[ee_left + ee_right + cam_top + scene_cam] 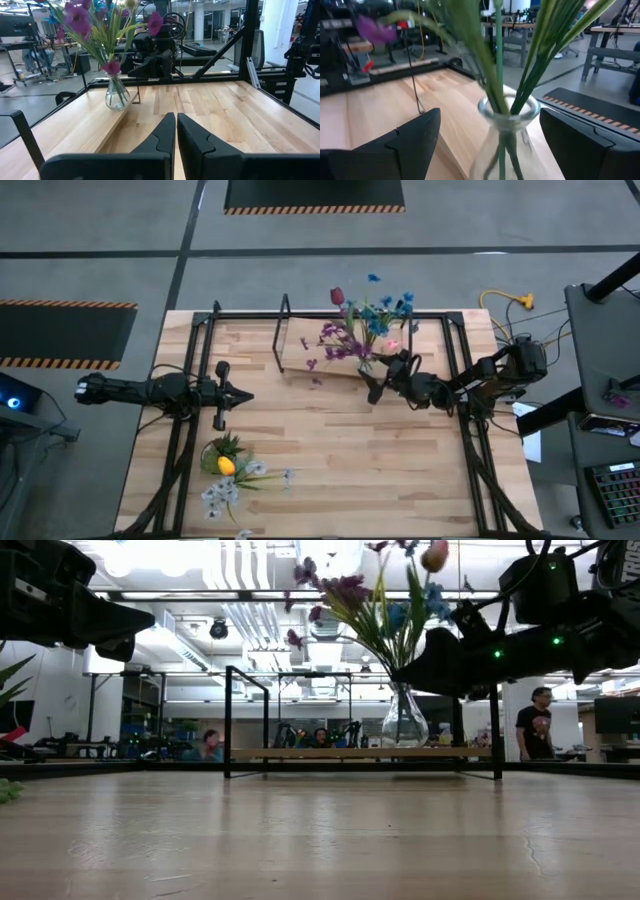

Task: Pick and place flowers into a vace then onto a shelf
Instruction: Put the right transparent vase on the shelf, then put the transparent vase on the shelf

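The right gripper (377, 387) sits just right of centre in the high view, its two fingers (395, 145) spread wide on either side of the vace (507, 137) without closing on it. The one vace stands on the single shelf (300, 352) at upper centre, holding a bunch of flowers (365, 320) in purple, blue, pink and dark red. The left gripper (240, 394), left of centre, has its fingers pressed together on nothing. At lower left lie a few loose flowers (222, 495) beside a loose yellow tulip (226, 456) on the table (340, 470).
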`<state>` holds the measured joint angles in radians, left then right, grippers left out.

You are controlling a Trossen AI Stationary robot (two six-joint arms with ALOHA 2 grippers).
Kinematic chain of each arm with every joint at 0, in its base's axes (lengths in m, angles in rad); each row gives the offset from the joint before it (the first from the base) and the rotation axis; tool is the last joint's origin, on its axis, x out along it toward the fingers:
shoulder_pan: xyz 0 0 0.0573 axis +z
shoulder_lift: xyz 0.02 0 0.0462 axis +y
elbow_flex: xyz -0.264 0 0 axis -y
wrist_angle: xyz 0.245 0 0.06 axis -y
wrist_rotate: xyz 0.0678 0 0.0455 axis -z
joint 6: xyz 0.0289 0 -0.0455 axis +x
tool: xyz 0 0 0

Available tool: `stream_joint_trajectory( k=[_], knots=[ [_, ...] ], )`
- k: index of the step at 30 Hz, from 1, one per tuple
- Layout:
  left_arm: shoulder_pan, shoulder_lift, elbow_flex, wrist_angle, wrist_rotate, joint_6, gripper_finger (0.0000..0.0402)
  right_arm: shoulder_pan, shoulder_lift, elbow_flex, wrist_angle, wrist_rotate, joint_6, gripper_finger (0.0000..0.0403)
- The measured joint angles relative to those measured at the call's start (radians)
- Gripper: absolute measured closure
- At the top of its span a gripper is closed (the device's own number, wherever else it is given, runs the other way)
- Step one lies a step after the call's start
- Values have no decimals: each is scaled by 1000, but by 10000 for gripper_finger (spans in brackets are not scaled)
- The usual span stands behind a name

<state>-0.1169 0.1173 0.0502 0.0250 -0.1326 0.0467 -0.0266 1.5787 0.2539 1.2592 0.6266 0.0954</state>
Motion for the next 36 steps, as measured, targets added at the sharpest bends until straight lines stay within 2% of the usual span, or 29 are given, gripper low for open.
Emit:
stream_joint_trajectory(
  k=[36],
  knots=[
    [0,0,0,0,0,0,402,0,-2,1,143,1,24,74]
  ],
)
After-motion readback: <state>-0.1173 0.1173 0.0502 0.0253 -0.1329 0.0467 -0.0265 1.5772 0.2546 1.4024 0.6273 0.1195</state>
